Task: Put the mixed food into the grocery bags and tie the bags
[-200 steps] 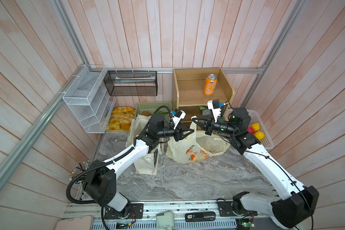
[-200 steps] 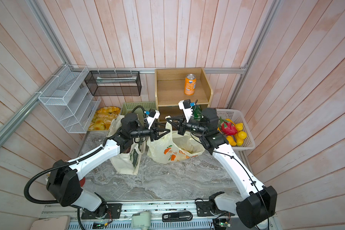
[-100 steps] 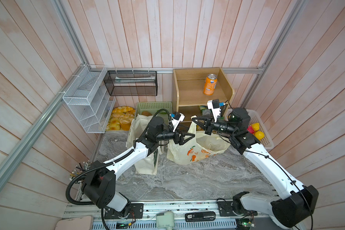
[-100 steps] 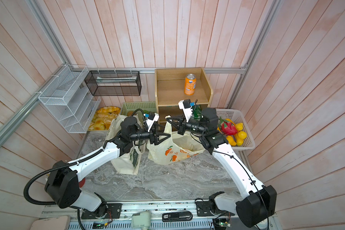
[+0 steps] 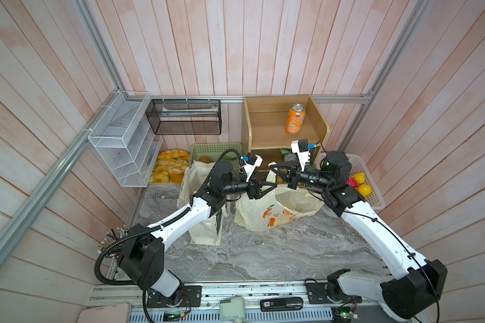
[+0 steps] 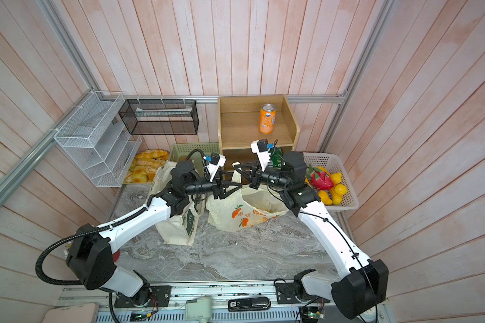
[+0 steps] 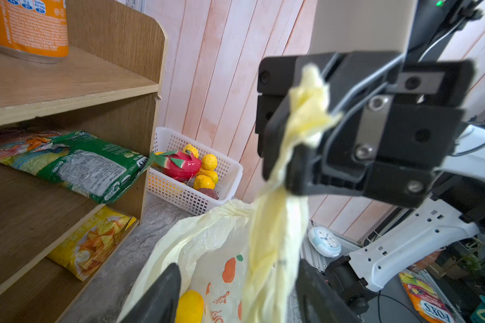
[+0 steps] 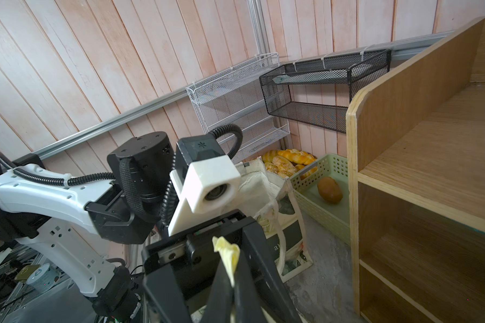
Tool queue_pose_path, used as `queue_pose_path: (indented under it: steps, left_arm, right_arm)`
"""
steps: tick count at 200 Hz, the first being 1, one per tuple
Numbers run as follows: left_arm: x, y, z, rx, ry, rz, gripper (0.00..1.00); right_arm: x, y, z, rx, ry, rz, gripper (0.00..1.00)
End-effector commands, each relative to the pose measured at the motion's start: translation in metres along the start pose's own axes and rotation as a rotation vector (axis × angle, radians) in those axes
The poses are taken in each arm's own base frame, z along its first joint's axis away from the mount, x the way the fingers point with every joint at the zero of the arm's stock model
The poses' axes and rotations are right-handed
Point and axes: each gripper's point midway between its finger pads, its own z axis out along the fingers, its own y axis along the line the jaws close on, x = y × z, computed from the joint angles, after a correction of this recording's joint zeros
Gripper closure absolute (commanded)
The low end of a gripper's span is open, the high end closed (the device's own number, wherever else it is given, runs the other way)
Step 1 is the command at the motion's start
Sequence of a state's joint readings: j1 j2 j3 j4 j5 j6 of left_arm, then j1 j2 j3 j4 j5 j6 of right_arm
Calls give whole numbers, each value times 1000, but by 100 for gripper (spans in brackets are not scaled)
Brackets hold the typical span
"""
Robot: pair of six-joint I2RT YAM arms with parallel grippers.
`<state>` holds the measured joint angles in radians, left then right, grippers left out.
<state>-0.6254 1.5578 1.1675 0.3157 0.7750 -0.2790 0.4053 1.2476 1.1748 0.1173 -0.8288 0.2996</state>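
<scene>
Two bags sit on the counter (image 5: 263, 257). On the left is one cream canvas tote (image 5: 205, 232). The jaws of the left gripper (image 5: 269, 186) stand apart on either side of the twisted handle of the one pale-yellow plastic bag (image 5: 263, 215), which holds one lemon (image 7: 190, 307). The jaws of the right gripper (image 5: 275, 169) are pinched tight on that handle's top.

Left gripper (image 5: 272, 185) wide, right gripper (image 5: 273, 167) tight.

"FOX'S" shows in white on an orange-and-yellow printed packet (image 7: 427, 303) lying off the desk. Print on the orange soda can (image 7: 25, 25) is too small to read.
</scene>
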Motion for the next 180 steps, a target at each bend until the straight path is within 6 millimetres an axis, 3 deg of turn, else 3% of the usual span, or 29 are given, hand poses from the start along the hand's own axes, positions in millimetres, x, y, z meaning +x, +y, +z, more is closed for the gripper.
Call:
queue_pose_path:
  steps: [1, 23, 43, 63, 71, 94, 110, 142, 180]
  left_arm:
    - [16, 4, 5, -7, 0, -18, 48]
    - [23, 10, 3, -33, -10, -37, 70]
    - [30, 14, 3, -50, -1, -52, 73]
    - [35, 18, 3, -63, 8, -58, 100]
    - [35, 20, 3, -73, 9, -58, 100]
    - [31, 29, -3, -102, -4, -74, 100]
    - [29, 32, -6, -110, -11, -79, 100]
    - [27, 35, -10, -112, -13, -78, 100]
    - [30, 39, -12, -114, -8, -82, 100]
  right_arm:
    - [-7, 0, 2, 1, -18, -14, 100]
    - [-6, -2, 3, 7, -16, -11, 100]
    - [-8, -3, 3, 19, -19, -11, 100]
    - [-10, -5, 3, 33, -18, -6, 100]
    - [-11, -7, 2, 51, -18, -6, 99]
    - [-12, -20, -5, 158, -10, 7, 58]
    - [-12, -31, -18, 266, -3, 19, 43]
    - [-8, -47, -61, 509, -8, 44, 32]
    - [6, -47, -109, 726, 34, 37, 25]
